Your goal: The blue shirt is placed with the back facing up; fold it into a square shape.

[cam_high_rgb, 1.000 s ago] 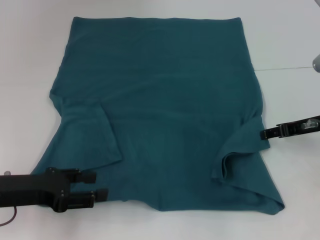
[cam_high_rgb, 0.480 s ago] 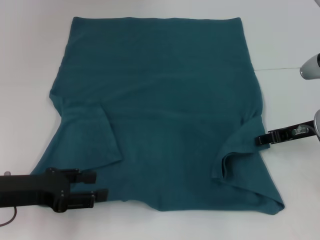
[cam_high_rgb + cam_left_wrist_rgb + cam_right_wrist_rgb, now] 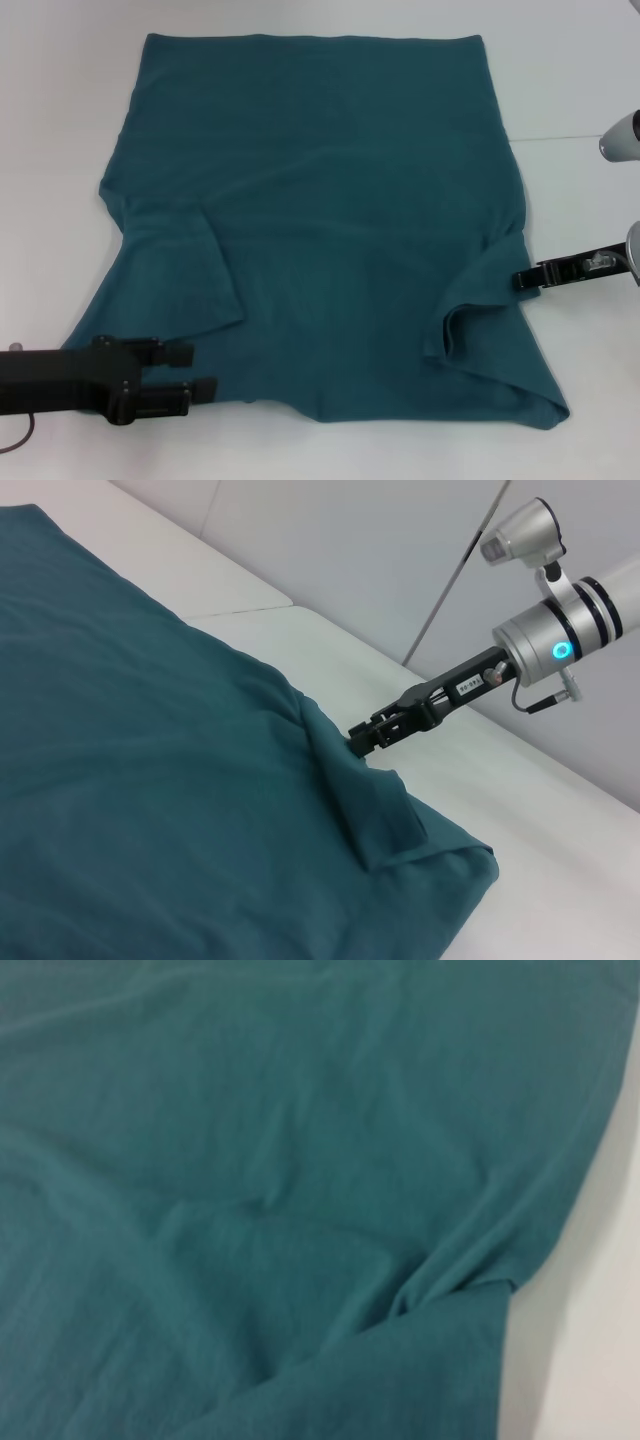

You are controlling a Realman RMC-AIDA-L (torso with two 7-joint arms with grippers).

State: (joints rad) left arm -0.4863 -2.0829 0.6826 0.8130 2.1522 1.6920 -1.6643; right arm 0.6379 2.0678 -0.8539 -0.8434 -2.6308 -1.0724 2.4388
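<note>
Blue-green soft knit shirt [image 3: 320,210] is lying spread out flat on the big white surface [image 3: 60,120], taking up most of the middle. Its straight hem is lying at the far side. Both short sleeves are lying folded in over the body, one on the left and one on the right, near the robot.

The black left hand [image 3: 190,372] is hovering at the near left corner of the shirt, just beside the cloth edge. Its two fingers are sitting apart, holding nothing.

The thin black right hand [image 3: 521,279] is reaching in from the right side, with its tip touching the shirt edge by the folded right sleeve. I cannot tell if it is pinching the cloth or not.
</note>
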